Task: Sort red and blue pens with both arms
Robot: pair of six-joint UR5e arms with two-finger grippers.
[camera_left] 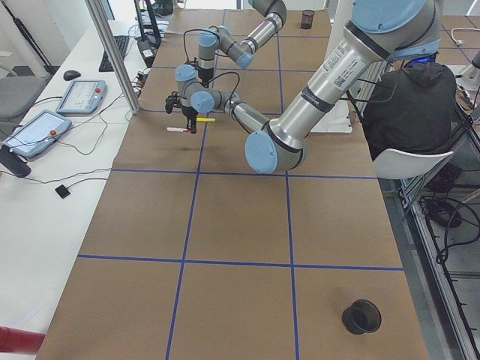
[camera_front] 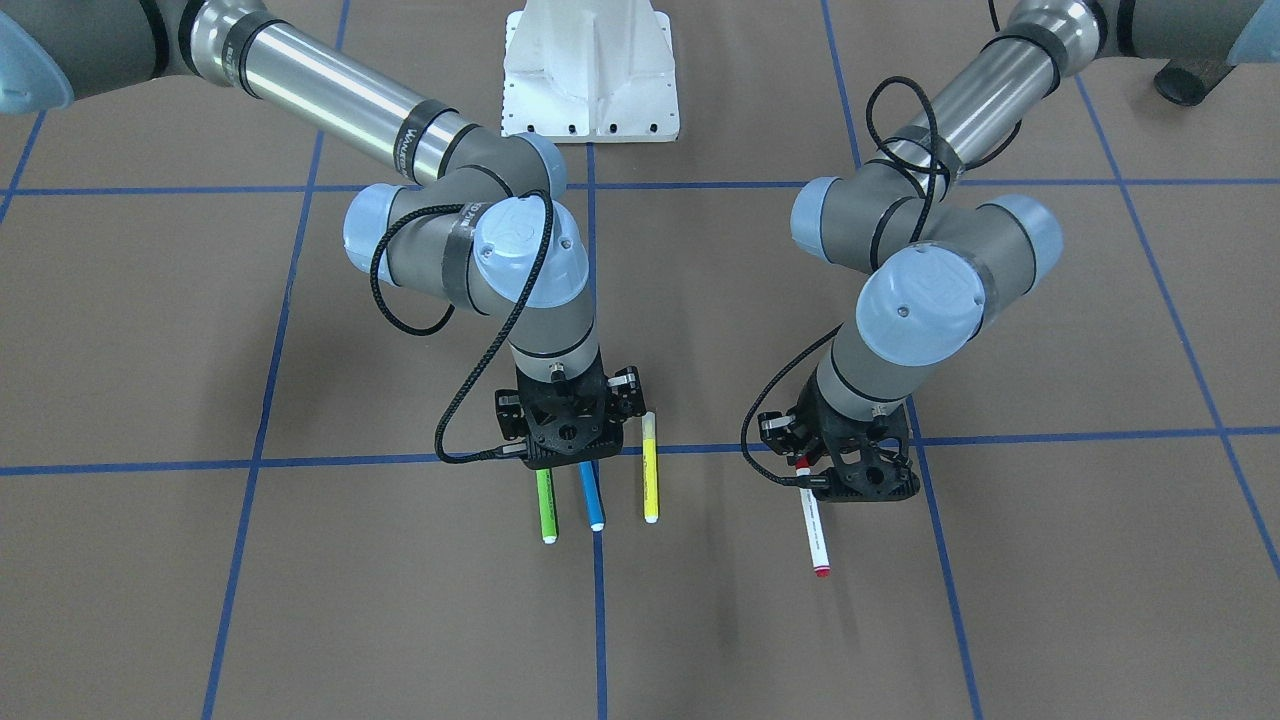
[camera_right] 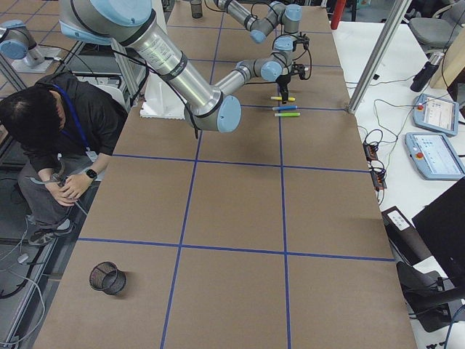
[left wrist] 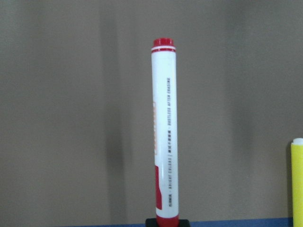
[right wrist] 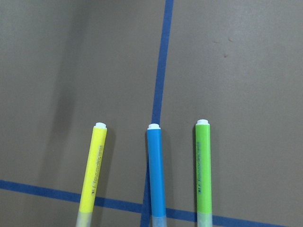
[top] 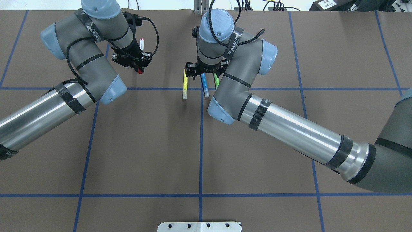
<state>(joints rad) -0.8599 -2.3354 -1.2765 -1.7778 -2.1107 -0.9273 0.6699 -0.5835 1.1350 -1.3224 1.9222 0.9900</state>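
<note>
Directly beneath the right pincer (camera_front: 568,440), which is wide open, the blue pen (camera_front: 591,497) is laid on the surface (camera_front: 400,600) between a green marker (camera_front: 546,505) and a yellow marker (camera_front: 650,470), lengthwise along a tape line (camera_front: 600,620), while the red pen (camera_front: 813,525) is pinched by the left pincer (camera_front: 815,480).

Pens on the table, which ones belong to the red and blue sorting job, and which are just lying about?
Part of the job:
red pen
blue pen

Just lying about:
green marker
yellow marker
These two lie on either side of the blue pen.
</note>
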